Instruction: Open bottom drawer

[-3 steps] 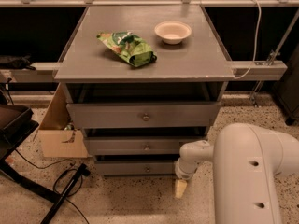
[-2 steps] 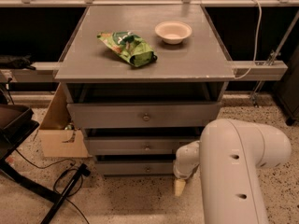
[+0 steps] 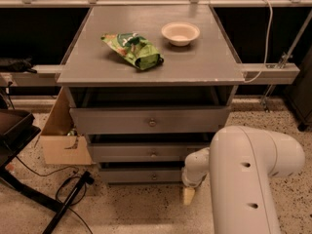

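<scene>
White arm casing (image 3: 251, 179) fills the near right corner, bulky and rounded. From its left side the gripper (image 3: 188, 195) points down at the speckled floor (image 3: 136, 211), its pale yellowish tip just right of the bottom drawer's front; whether it is open or closed cannot be told from this angle. Black cables (image 3: 68, 194) curl on the floor at near left. The bottom drawer (image 3: 136, 175) sits lowest in the grey cabinet, its small round knob at the centre and a dark gap above its slim front. Above it come the middle drawer (image 3: 126, 152) and the top drawer (image 3: 112, 121), which has the tallest front. A cardboard box (image 3: 61, 143) stands against the cabinet's left side. Farther back, on the cabinet top (image 3: 204, 62), lie a green snack bag (image 3: 132, 49) and, to its right, a pale bowl (image 3: 180, 33).
</scene>
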You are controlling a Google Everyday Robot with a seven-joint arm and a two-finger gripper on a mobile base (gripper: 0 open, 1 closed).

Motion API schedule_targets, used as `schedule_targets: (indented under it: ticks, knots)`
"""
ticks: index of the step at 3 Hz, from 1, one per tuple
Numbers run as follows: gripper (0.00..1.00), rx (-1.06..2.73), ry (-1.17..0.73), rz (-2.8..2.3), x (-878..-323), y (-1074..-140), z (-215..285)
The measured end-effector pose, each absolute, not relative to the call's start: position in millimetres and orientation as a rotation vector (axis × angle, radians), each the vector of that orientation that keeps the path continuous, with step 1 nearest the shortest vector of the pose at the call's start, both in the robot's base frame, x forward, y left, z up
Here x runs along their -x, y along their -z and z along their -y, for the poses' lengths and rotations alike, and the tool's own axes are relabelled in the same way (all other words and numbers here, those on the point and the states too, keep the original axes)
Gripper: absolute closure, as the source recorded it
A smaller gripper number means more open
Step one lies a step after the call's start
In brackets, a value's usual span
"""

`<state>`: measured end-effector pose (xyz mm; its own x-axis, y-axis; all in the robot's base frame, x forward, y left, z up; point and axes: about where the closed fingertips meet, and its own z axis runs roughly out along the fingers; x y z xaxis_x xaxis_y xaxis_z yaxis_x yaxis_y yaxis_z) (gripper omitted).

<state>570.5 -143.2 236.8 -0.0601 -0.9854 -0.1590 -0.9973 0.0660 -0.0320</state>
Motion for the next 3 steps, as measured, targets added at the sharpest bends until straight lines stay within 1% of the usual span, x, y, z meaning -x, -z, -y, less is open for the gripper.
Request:
schedule_targets:
  ticks: [3]
  knots:
    - [0.00,2.006,-0.060,-2.114,-608,-212,162]
